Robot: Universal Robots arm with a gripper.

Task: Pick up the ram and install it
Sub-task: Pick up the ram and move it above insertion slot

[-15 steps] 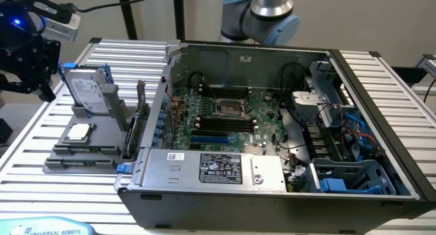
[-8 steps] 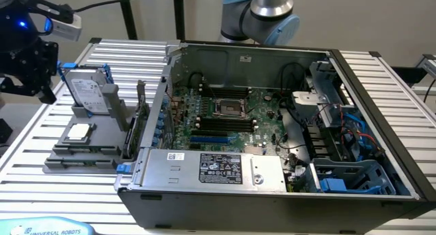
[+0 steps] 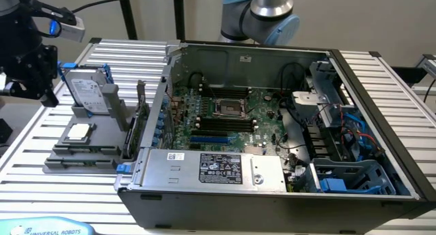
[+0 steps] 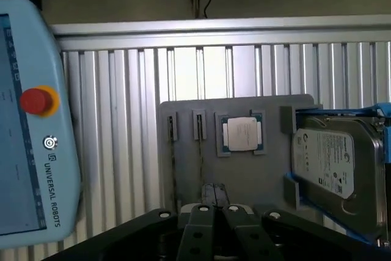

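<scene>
Well, the job has hardly begun. The ram [image 4: 201,160] stands on its thin edge in a slot of the grey holder [image 4: 183,111], just beside the square silver chip [image 4: 242,134]. The hand [image 4: 214,192] hangs above the holder, near one end of the ram. Its two fingers are pressed together with nothing between them. So picking up and putting in are both left to do. The wrist view lets me see the fingertips and the ram's edge close up. The exterior view adds the open computer [image 3: 272,117] next to the holder, and its long black slots [image 3: 225,123] look bare.
</scene>
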